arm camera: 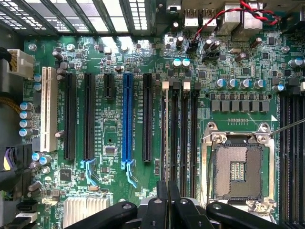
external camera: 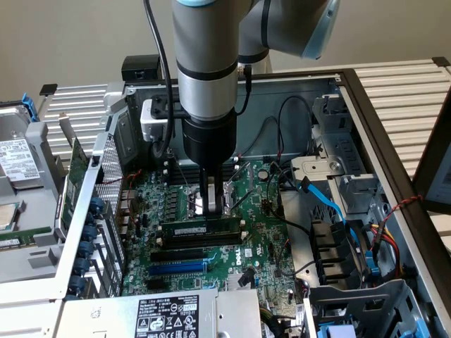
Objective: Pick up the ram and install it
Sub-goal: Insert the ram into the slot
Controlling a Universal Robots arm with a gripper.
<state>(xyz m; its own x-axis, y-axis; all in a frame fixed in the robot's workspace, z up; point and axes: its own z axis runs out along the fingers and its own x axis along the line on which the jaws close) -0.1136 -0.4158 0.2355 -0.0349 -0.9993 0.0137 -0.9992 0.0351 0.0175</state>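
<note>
Ram place: the ram [external camera: 201, 230] stands on edge in a long memory slot of the board [external camera: 262, 255], lying across the exterior view, with the black slot [external camera: 201, 244] just beside it on the near side.
Hand: the gripper [external camera: 211, 205] hangs right over the middle of the ram with its fingers [arm camera: 162, 206] pressed together and nothing seen pinched between them. I cannot tell whether the tips touch the ram's top edge.
Risk, seating: a push at the middle alone could leave one end high – the end clip [external camera: 244, 225] would then not catch, and the stick would sit crooked.
Risk, aim: if the tips come down off the thin top edge, they could slip onto the neighbouring slot or the open processor socket [arm camera: 237, 171] close behind – its pins would bend easily.
Risk, force: pressing hard on a stick not lined up with its notch could crack it or flex the board.
Risk, surroundings: the loose black cable [external camera: 282, 113] hangs near the arm and could snag.
Ram look: long, narrow, green, with a white label near the middle and dark chips along its face; upright as far as can be judged, and level with the slot.
</note>
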